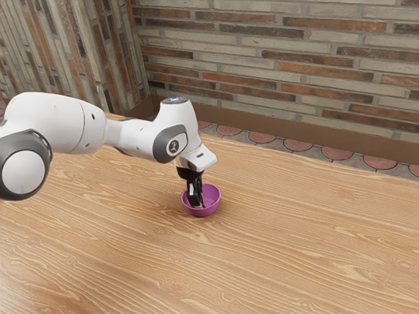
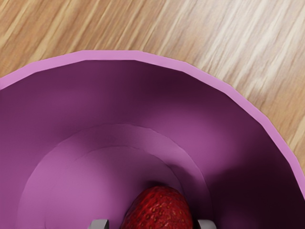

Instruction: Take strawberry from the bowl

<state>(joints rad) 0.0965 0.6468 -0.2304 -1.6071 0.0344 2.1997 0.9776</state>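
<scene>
Strawberry [image 2: 159,210] is inside the purple bowl [image 2: 114,55], low down, between the gripper's [image 1: 196,201] two fingers [image 2: 207,224]. Fingers spread, one on each side of the berry – a visible gap to one of them, the other right up close, can't tell if it touches. So not pinched from both sides. In the exterior view the gripper points down into the bowl, and a small bit of red shows low beside the fingers.

In the way: the bowl's wall curves up around the berry, and its rim is higher than the berry. Inside is shaded along part of the wall, paler on the round base. Bowl sits upright on the wood table [image 1: 294,248], streaky light-brown grain, glossy in places.

Around: the white and gray arm [image 1: 59,121] comes in from the exterior view's left, over the table. Behind the table, a brick wall [image 1: 294,52] in gray, tan and rust strips, with a brown baseboard [image 1: 262,117] along its foot. Floor [image 1: 298,144] has rounded reddish tiles. At the exterior view's upper left, another brick face, strips running steeply.

Labels: round dark-and-white logo [image 1: 174,146] on the arm near the hand – too small to read. Small bluish marking [image 1: 174,101] on top of that joint, unreadable too.
</scene>
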